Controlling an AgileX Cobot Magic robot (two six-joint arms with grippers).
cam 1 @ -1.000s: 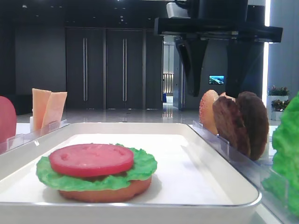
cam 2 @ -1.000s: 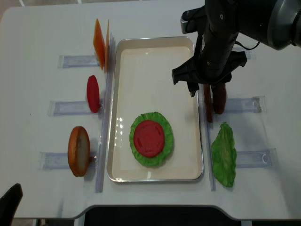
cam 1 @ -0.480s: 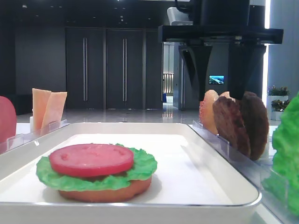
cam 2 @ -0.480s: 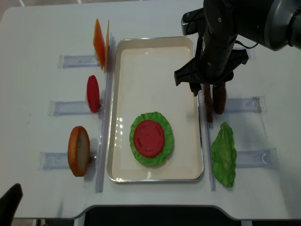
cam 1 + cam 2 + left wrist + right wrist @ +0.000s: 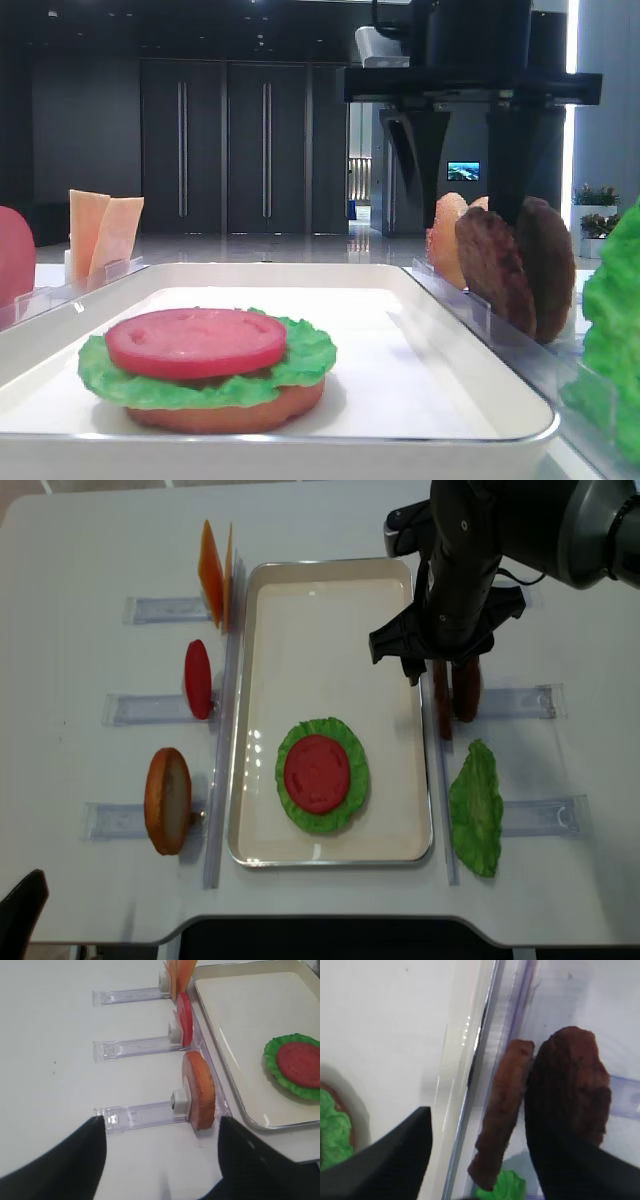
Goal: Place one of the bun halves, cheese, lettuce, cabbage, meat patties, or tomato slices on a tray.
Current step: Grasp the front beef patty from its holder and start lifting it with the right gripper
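While the low front view looks across the white tray [image 5: 420, 300], a stack sits on it: a bun half [image 5: 230, 412] at the bottom, lettuce [image 5: 300, 360] over it and a tomato slice [image 5: 195, 340] on top. To the right, two meat patties [image 5: 520, 265] stand on edge in a clear rack [image 5: 520, 345], with the right tool [image 5: 470, 170] hanging above them, its fingers partly open.

In the right wrist view, the nearer patty [image 5: 502, 1110] stands between the two dark fingers [image 5: 395, 1155], apart from the left one; the other finger covers part of the second patty [image 5: 580, 1085]. Nothing is gripped.

In the left wrist view, the left tool [image 5: 160, 1160] is spread wide above the desk [image 5: 50, 1060], holding nothing, just before a bun half [image 5: 200, 1090] upright in its rack.

In the overhead view, the right tool [image 5: 432, 675] hovers over the patties [image 5: 455, 695] just beside the tray's right rim [image 5: 425, 780]. Cheese [image 5: 213, 572], a tomato slice [image 5: 197, 679] and a bun [image 5: 167, 800] stand left of the tray; a loose lettuce leaf [image 5: 475, 808] lies to its right.
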